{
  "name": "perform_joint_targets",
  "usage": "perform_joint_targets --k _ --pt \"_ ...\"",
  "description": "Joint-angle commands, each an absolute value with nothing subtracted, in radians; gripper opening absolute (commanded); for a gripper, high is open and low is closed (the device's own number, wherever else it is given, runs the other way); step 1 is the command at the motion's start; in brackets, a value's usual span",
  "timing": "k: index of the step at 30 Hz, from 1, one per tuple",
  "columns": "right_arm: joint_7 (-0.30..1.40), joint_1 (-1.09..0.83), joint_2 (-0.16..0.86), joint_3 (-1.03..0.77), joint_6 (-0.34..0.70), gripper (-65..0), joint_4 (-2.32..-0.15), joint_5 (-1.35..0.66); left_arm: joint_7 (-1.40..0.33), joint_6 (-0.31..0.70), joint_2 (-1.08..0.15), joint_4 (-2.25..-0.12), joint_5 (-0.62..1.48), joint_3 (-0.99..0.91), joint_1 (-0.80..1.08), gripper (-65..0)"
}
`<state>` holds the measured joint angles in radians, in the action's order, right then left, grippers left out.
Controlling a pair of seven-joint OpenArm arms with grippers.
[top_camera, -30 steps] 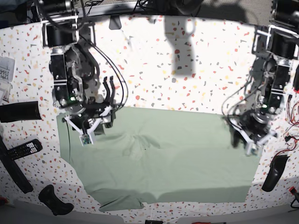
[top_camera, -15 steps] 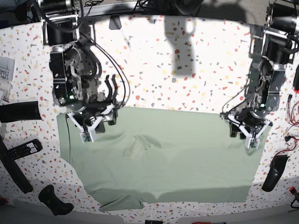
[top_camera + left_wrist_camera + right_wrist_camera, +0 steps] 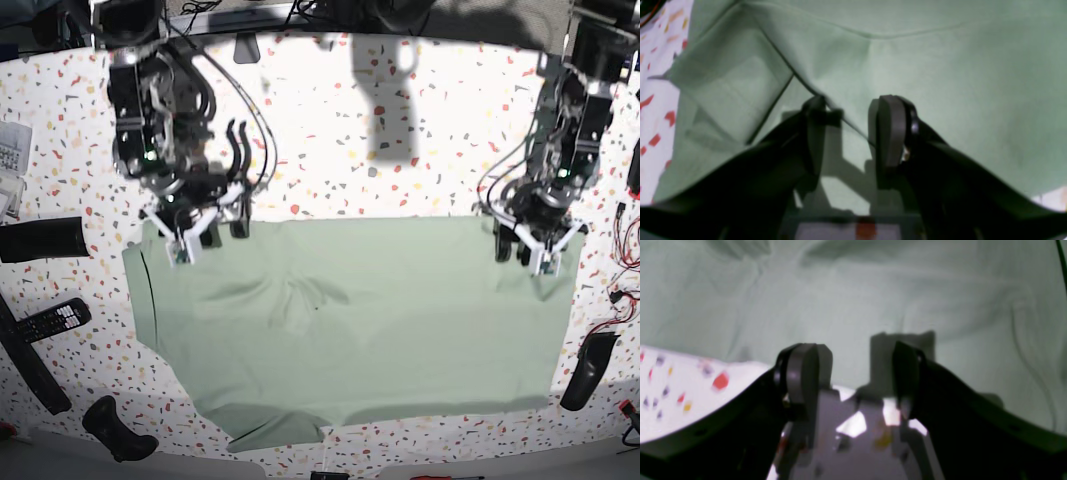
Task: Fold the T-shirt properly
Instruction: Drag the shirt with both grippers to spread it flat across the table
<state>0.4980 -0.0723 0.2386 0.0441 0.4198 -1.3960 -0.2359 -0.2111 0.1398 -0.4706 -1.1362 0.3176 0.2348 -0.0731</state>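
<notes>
Near edge first: the T-shirt lay spread flat on the speckled table, its near hem showing a tucked corner at the base view's lower left and a small wrinkle patch left of centre. Both arms sat at the far edge of the cloth, one per corner. Left gripper was over the far corner on the base view's right; in its wrist view the jaws were part-spread, straddling a raised fold line where one layer overlapped another, cloth running between them but not visibly clamped, so no grip yet in my read. Right gripper was at the opposite far corner; its wrist view showed jaws spread wide, nothing between them, shirt edge just ahead and bare table to one side. Judgement: this was dragging the spread shirt toward the far side to position and straighten it. To do it well: move both hands together, pull level so the edge stays straight, and keep some tension between the corners. Risk: left side dragging only one layer at that overlap, which would skew the shirt. Remotes at the table's side lay clear of the shirt.
</notes>
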Motion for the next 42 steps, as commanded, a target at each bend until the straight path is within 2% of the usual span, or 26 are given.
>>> perform_joint_targets --k 1,7,13,20,25,30,42 --pt "0.539 -0.094 0.244 0.045 0.423 -30.4 -1.427 -0.236 -0.262 0.143 -0.491 -1.158 0.305 0.234 -0.057 -41.1" --pt "0.541 -0.159 0.243 0.045 0.423 -30.4 -1.583 -0.236 -0.261 0.143 -0.513 -1.236 0.305 0.187 0.014 -41.1" --pt "0.473 -0.091 0.244 0.036 0.405 -30.4 -1.624 -0.236 -0.239 0.143 -0.513 -1.239 0.305 0.124 0.025 -41.1" --pt "0.495 0.068 0.244 -0.006 0.396 -31.2 -1.486 -0.232 -0.231 0.143 -0.513 -1.239 0.305 0.111 0.025 -41.1" --pt "0.511 0.11 0.243 -0.007 0.396 -32.3 -1.301 -0.12 -0.236 0.143 -0.513 -1.239 0.305 0.111 0.025 -41.1" --pt "0.572 0.057 0.244 -0.007 0.405 -32.3 -1.316 -0.073 -0.273 0.143 -0.513 -1.24 0.305 0.111 0.025 -41.1" --pt "0.619 -0.175 0.244 -0.007 0.404 -32.3 -1.537 -0.074 -0.329 0.143 -0.514 -1.306 0.308 0.111 0.06 -41.1"
